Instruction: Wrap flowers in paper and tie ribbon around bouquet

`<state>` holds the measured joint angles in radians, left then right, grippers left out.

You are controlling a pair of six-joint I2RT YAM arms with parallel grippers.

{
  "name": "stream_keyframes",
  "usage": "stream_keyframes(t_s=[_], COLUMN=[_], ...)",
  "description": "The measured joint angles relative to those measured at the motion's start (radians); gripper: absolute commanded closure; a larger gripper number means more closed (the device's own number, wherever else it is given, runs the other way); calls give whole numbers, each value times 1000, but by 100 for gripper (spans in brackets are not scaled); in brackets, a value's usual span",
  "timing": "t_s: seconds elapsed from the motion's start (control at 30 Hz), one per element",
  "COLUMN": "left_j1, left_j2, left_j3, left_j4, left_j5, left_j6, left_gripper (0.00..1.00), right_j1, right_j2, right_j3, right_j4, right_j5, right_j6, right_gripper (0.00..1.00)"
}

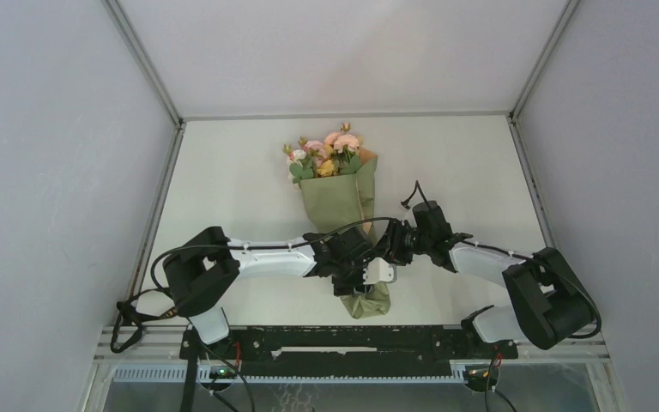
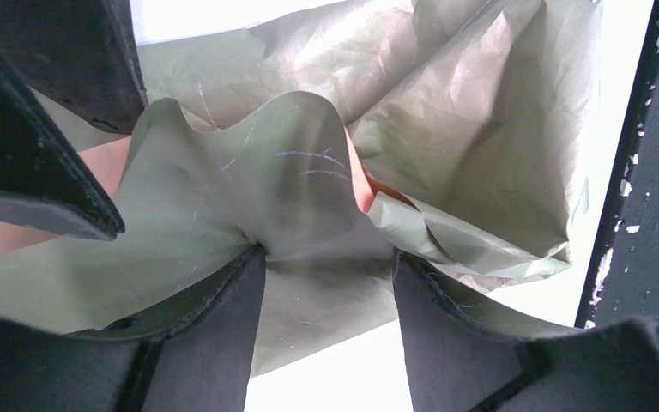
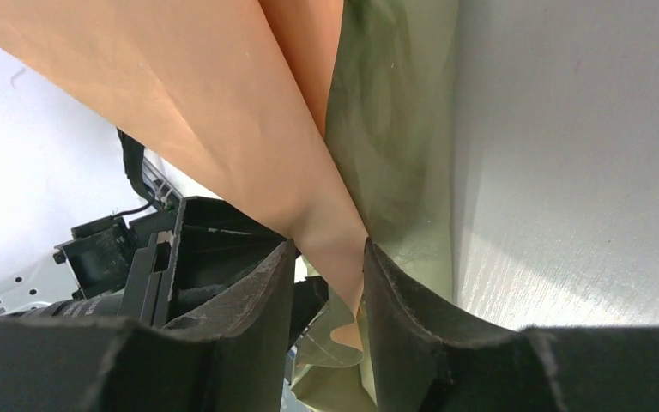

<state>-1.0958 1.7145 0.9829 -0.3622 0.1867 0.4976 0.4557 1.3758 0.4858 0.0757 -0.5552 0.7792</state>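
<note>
Seen from above, a bouquet (image 1: 336,184) lies flat on a pale table (image 1: 223,172), about midway across it. The flowers (image 1: 330,153) – pink, yellow and whitish blooms with green leaves – point to the far edge. The olive-green paper (image 1: 335,206) wraps them in a cone that narrows toward the arms, and its crumpled tail ends just short of the arm bases. A tan-orange strip shows along the cone's right side.

Both arms reach inward and meet over the lower, narrow part of the cone, the left arm coming from the left and the right arm from the right, their wrists nearly touching.

In the left wrist view, the left gripper (image 2: 326,253) has its jaws fairly wide apart, with a ruffled gather of green paper bunched between them. The paper touches both fingers (image 2: 223,326), and creases run to the left fingertip. A little orange shows under the folds.

In the right wrist view, the right gripper (image 3: 326,249) has its jaws narrow, a folded edge of paper between them with the tan-orange face showing – green paper lies just beside it on the table. The fold touches both fingers (image 3: 408,318).
</note>
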Motion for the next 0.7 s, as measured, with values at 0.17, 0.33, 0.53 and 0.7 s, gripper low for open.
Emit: stream_keyframes(t_s=[0.17, 0.33, 0.53, 0.7], left_j1=[0, -1, -1, -1], left_j2=[0, 0, 0, 0], left_j3=[2, 2, 2, 3], left_j4=[-3, -5, -5, -7], left_j5=[0, 0, 0, -1], left_j6=[3, 9, 10, 11], left_gripper=[38, 38, 38, 37], right_j1=[7, 14, 14, 15], right_j2=[-11, 44, 64, 64], right_j3=[-6, -14, -28, -29], right_j4=[-1, 29, 32, 34], right_j5=[-9, -32, -40, -57], right_j6=[-6, 2, 5, 6], right_gripper=[75, 67, 82, 100])
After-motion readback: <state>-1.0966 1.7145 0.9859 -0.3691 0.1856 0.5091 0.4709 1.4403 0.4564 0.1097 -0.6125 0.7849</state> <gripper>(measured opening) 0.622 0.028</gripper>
